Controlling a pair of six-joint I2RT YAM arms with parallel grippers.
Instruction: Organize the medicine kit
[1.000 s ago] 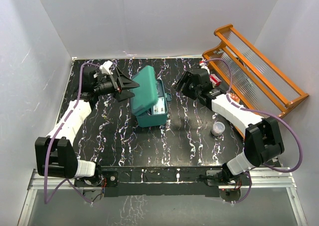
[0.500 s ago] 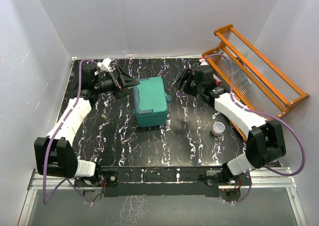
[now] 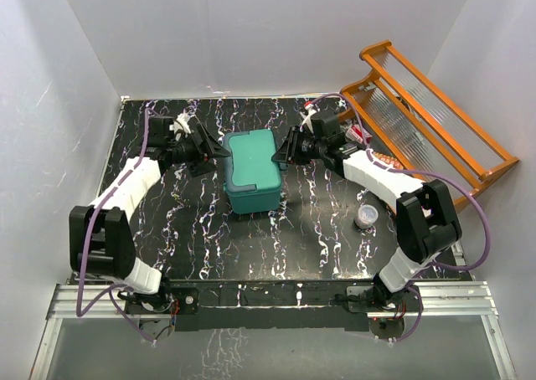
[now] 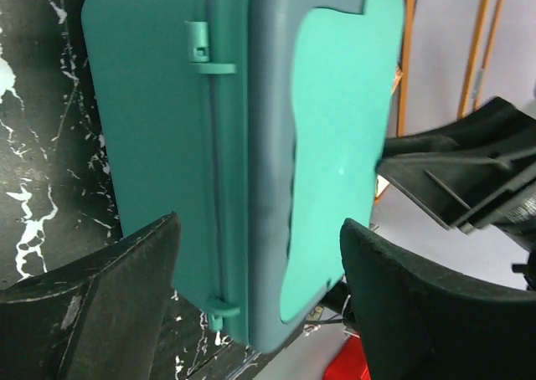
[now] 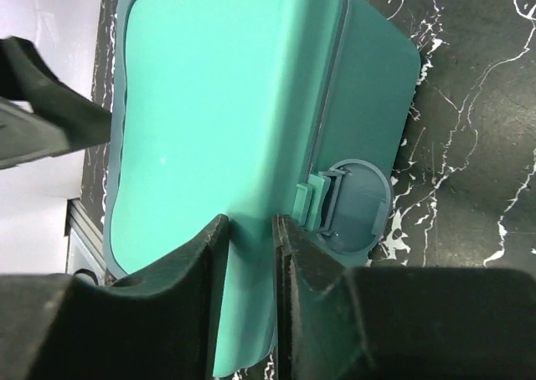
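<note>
Medicine kit closed, contents hidden every view.

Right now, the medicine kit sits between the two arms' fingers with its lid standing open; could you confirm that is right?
Not quite: the medicine kit has its lid shut, not standing open, as the top external view shows. The rest holds: the left arm's fingers are at one side of it and the right arm's fingers at the other.

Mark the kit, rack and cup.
kit (image 3: 253,164), top view, lid centre.
rack (image 3: 375,50), top view, far end rail.
cup (image 3: 366,215), top view, its top.
</note>
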